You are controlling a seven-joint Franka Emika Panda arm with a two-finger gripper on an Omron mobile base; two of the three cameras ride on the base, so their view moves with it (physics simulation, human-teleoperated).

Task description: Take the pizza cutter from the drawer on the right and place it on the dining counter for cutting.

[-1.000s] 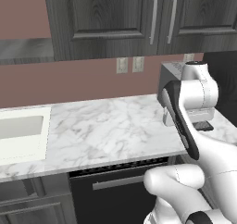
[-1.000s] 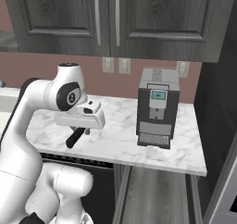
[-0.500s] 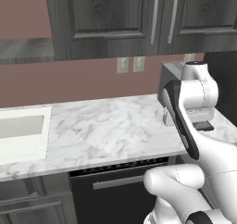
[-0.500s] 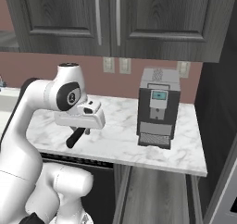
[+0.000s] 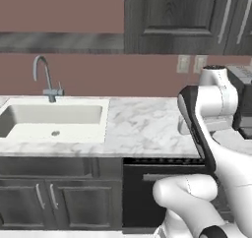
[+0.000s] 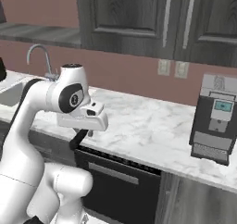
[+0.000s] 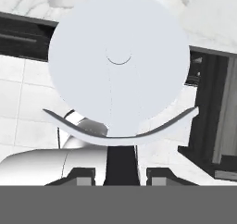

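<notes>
White marble worktop point(image 5: 142, 129) runs across the left base view, w/ a built-in sink point(image 5: 54, 120) and curved faucet point(image 5: 45, 77) at its left end. Dark cabinets above and below, a black appliance front point(image 5: 142, 180) under the top. Arm rises lower right; gripper itself can't be made out here.

Right base view: same worktop point(image 6: 152, 135), coffee machine point(image 6: 216, 126) standing on it at right, two wall outlets point(image 6: 172, 68) behind. The robot's hand sits over the worktop's front edge, w/ a dark bit hanging below it at the gripper point(image 6: 79, 139).

Hand view: pizza cutter point(image 7: 119, 61) up close, big pale round wheel above a thin dark handle that runs down between the two dark fingertips point(image 7: 83, 176). Jaws closed on the handle, approx. mid-grip. Behind the cutter, white tiled floor point(image 7: 23, 93) and dark cabinet fronts.
</notes>
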